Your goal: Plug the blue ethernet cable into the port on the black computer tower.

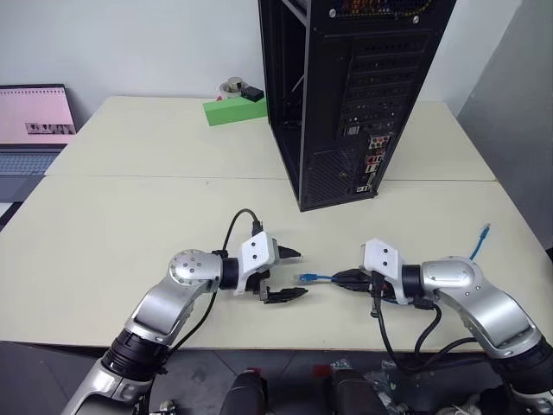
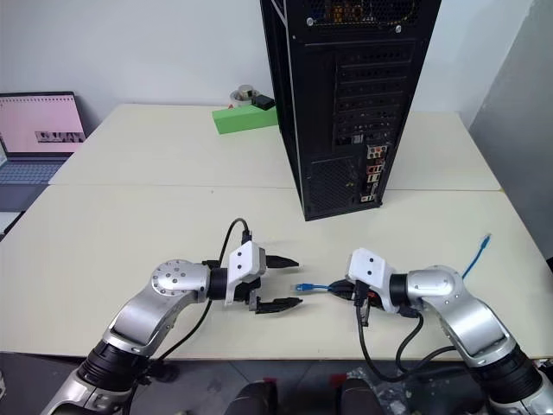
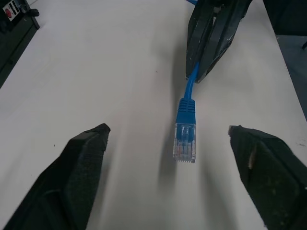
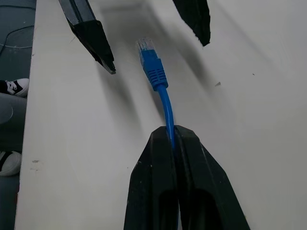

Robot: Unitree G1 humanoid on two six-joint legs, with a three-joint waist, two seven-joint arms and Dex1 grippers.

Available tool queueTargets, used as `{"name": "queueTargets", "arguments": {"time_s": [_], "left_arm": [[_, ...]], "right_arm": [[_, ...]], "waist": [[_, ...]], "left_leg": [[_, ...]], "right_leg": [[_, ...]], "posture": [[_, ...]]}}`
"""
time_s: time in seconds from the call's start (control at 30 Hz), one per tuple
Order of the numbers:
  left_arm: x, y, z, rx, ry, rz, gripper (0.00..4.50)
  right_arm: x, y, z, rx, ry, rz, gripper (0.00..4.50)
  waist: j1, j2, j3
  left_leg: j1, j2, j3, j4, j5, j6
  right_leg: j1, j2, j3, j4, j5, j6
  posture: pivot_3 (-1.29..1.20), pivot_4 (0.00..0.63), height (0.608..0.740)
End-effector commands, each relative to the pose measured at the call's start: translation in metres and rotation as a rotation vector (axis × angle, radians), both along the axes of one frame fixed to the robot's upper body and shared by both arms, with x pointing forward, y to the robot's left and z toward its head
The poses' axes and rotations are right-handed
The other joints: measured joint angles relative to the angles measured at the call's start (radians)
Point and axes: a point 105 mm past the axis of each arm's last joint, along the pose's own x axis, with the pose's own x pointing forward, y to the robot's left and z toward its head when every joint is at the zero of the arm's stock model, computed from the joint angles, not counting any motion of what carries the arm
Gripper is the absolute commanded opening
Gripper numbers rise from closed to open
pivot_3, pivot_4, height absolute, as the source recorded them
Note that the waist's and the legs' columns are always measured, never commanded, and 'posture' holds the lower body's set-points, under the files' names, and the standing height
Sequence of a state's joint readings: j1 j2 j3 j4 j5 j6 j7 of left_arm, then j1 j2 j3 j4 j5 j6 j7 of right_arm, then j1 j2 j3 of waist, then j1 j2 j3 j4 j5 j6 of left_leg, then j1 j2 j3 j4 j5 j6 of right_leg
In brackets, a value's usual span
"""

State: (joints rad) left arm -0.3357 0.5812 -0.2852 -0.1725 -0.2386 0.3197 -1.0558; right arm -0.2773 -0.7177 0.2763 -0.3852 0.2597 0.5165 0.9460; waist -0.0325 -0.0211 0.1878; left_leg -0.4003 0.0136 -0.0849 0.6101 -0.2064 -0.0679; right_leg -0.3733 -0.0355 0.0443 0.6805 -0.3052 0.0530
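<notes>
Holding the blue ethernet cable [image 1: 321,278] a little way behind its plug, my right gripper [image 1: 343,279] is squeezed tight on the thin cord, and the clear plug sticks out past its fingertips toward my left gripper [image 1: 292,273]. My left gripper has its fingers spread wide with nothing in them, and the plug sits just in front of the gap between them, above the counter [image 1: 155,207]. The rest of the cord trails back behind my right gripper, and its other end pokes up further out on that side. I think this cord is very light, soft and bendy, so the short bit in front of my right gripper will droop or wobble if I push with it. The plug looks small and hard, with a thin clip that could snap, I guess. I would take hold on the blue rubbery sleeve right behind the plug, so it stays straight. The black computer tower [image 1: 346,95] stands well beyond both grippers, and the port [image 1: 378,143] is among the coloured sockets on its back. I cannot read any brand or writing anywhere.
</notes>
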Motion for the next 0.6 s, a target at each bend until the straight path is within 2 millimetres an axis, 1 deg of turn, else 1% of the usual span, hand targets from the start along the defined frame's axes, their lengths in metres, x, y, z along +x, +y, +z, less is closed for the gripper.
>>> {"name": "queueTargets", "arguments": {"time_s": [0.03,0.37,0.4,0.47,0.6], "left_arm": [[-0.0011,-0.0026,0.0043,0.032,-0.043,-0.033,3.04],[0.0017,0.0001,0.0012,0.05,-0.056,-0.021,0.71],[0.0018,-0.0001,0.0012,0.05,-0.056,-0.02,0.41],[0.0018,-0.0003,0.0011,0.049,-0.057,-0.02,0.26],[0.0012,-0.0005,0.0004,0.047,-0.061,-0.021,0.26]], "right_arm": [[-0.0008,0.0052,0.0087,0.015,-0.033,0.031,0.0],[0.0001,0.0046,0.0106,0.007,-0.04,0.034,0.0],[0.0002,0.0047,0.0107,0.007,-0.041,0.035,0.0],[0.0001,0.0049,0.0109,0.005,-0.043,0.039,0.0],[0.001,0.0067,0.0122,0.014,-0.051,0.04,0.0]], "waist": [[0.0,0.0,0.0],[0.0,0.0,0.0],[0.0,0.0,0.0],[0.0,0.0,0.0],[0.0,0.0,0.0]], "left_leg": [[0.0,0.0,0.0,0.0,0.0,0.0],[0.0,0.0,0.0,0.0,0.0,0.0],[0.0,0.0,0.0,0.0,0.0,0.0],[0.0,0.0,0.0,0.0,0.0,0.0],[0.0,0.0,0.0,0.0,0.0,0.0]], "right_leg": [[0.0,0.0,0.0,0.0,0.0,0.0],[0.0,0.0,0.0,0.0,0.0,0.0],[0.0,0.0,0.0,0.0,0.0,0.0],[0.0,0.0,0.0,0.0,0.0,0.0],[0.0,0.0,0.0,0.0,0.0,0.0]], "posture": [[0.0,0.15,0.74],[0.0,0.15,0.74],[0.0,0.15,0.74],[0.0,0.15,0.74],[0.0,0.15,0.74]]}}
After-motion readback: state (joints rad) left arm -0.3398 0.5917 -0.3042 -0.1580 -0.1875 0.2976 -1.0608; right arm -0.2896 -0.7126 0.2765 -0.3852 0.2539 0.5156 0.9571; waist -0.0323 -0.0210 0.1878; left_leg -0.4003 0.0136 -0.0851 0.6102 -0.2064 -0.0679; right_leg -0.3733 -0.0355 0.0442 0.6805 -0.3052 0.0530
